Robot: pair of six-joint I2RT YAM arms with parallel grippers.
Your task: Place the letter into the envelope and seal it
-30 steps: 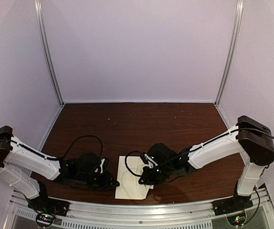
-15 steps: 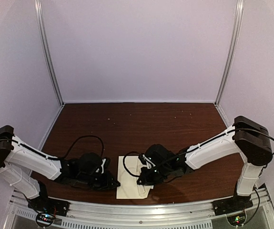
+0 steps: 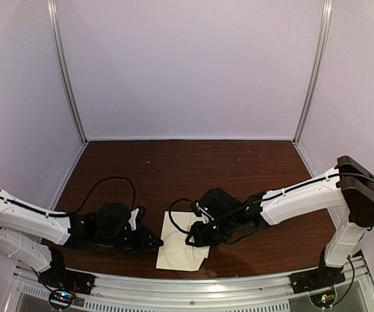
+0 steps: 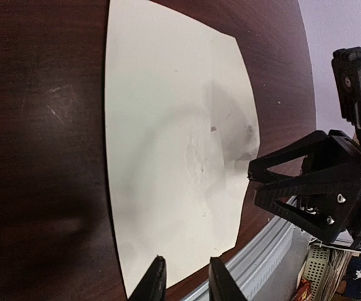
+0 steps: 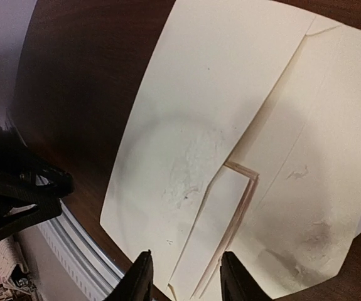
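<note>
Right hand (image 5: 186, 277) just went from clamped shut to fingers clearly parted, nothing between them. It also rose a touch over the paper. The left hand has risen a little.

The envelope (image 3: 177, 250) lies flat on the bench (image 3: 187, 172) at 6 o'clock, right by the near rail. Its lower edge is almost at the bench lip.

The left hand (image 4: 186, 280) sits at the envelope's 9 o'clock edge. Its fingers are only narrowly apart, paper shows in the gap, and nothing is gripped that I can see. It looks more like hovering or pinning than pinching.

From the right wrist view the flap (image 5: 306, 132) looks folded down onto the body. A thin pinkish line runs along its inner edge, and I cannot tell what that line is. No separate letter is visible, so it is likely already inside.

Judgement: the right hand's release reads as letting go after a press on the flap, late in the task. The seal is not confirmed, because one flap edge looks slightly lifted.

Risk: the envelope could slide off the bench at 6 o'clock on the next push.
</note>
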